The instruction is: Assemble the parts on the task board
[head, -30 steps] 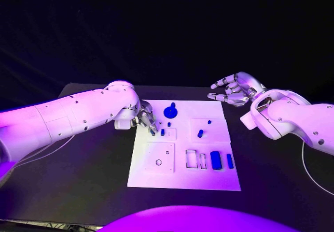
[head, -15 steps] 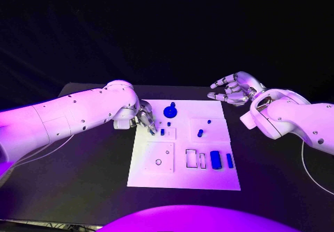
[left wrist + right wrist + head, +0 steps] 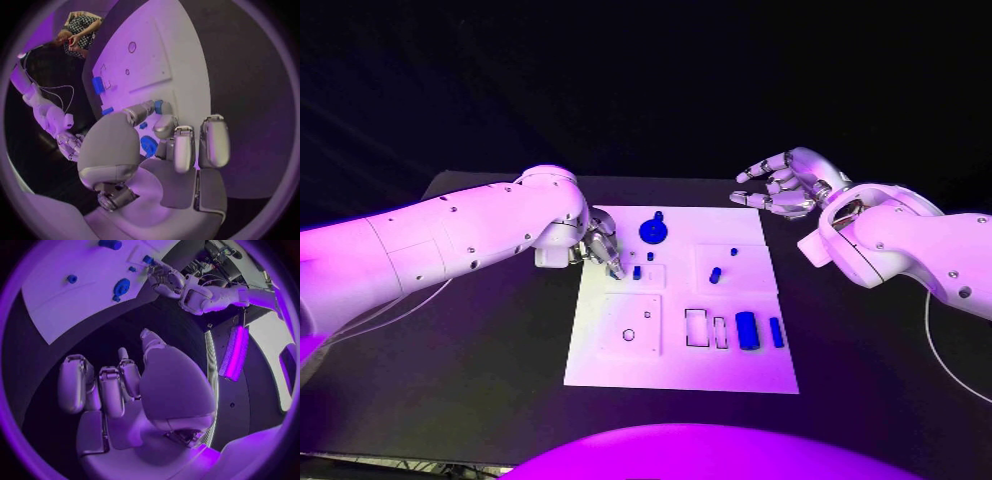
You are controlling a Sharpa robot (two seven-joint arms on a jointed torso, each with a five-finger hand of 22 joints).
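Clearly nearer, the left robot hand pinches a small blue peg over the task board's left edge, while the right robot hand hovers empty, fingers loosely curled, beyond the far corner.

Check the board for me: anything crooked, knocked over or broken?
Nothing stands out. The white board lies flat and square on the table, the blue parts sit on it, and no damage shows.

A black table stood against a dark, unlit backdrop. Purple light fell across the tabletop. Thin pale cables trailed over the table's surface, near both of its side edges.
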